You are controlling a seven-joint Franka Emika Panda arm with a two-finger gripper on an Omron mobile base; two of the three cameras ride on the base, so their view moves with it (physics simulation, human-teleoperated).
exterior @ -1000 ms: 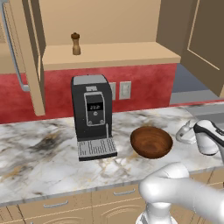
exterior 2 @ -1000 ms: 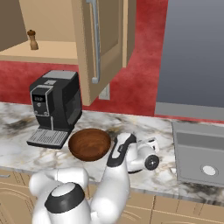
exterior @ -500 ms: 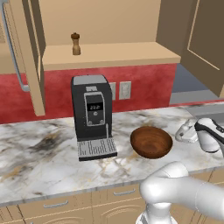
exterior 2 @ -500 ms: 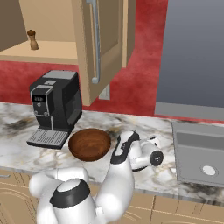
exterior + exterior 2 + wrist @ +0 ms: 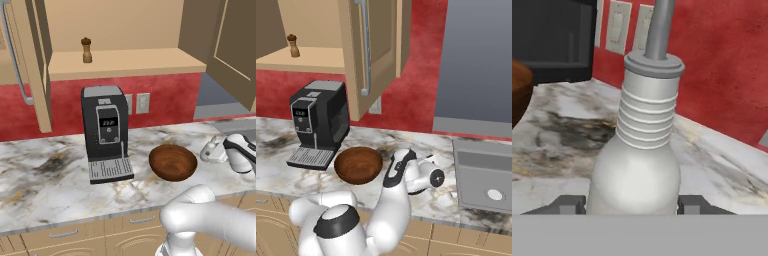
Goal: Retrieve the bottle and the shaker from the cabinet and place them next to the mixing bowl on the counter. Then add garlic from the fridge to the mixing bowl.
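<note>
Bottle (image 5: 637,165) stands btwn the gripper (image 5: 632,204) tips, base cut off at the bottom; jaws apart, can't tell if touching. Shaker (image 5: 87,50) tiny on cabinet (image 5: 125,62) shelf.

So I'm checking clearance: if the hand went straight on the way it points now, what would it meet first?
The bottle, standing on the counter right between the hand's fingers; beyond it, seemingly the red wall.
</note>
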